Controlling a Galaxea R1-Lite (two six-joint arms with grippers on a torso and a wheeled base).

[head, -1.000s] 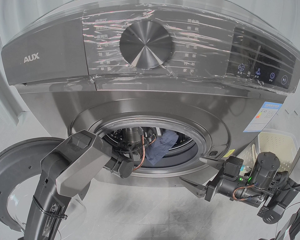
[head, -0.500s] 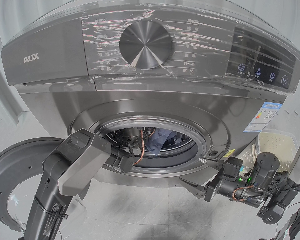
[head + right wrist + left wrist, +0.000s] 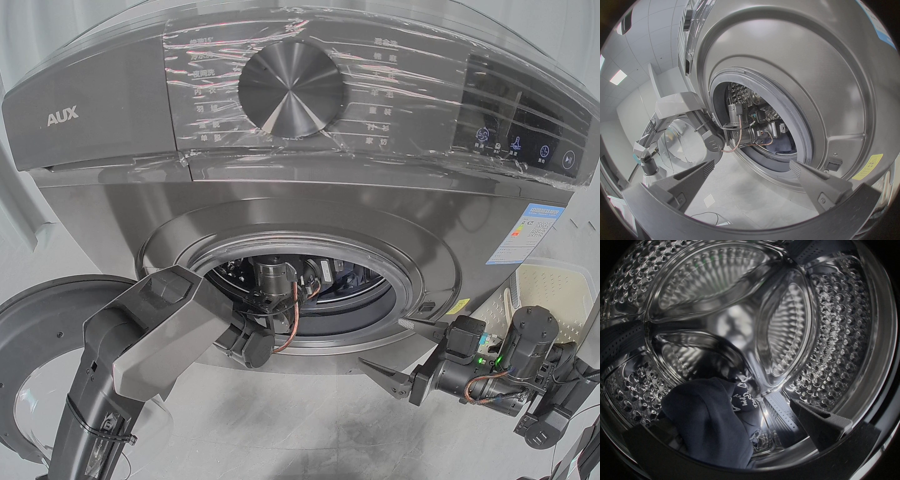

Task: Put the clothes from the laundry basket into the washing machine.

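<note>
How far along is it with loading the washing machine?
Done: one dark garment lies in the drum. In hand: the left pincer, open, is inside the drum beside that garment; the right pincer hangs open outside it. Left: cannot tell; the bottom of the laundry basket is hidden.

Left arm (image 3: 156, 325) rises from below-left of washing machine door opening (image 3: 400, 281), forearm crossing its lower-left rim. Left wrist (image 3: 273, 281) sits just inside opening. Left gripper (image 3: 734, 404) is deeper inside opening, pointing inward, fingers spread apart. Right arm (image 3: 531, 350) is folded low, well right of opening. Right gripper (image 3: 382, 342) is outside, just below opening's lower-right rim, pointing toward left arm, jaws wide apart, empty between fingers.
</note>
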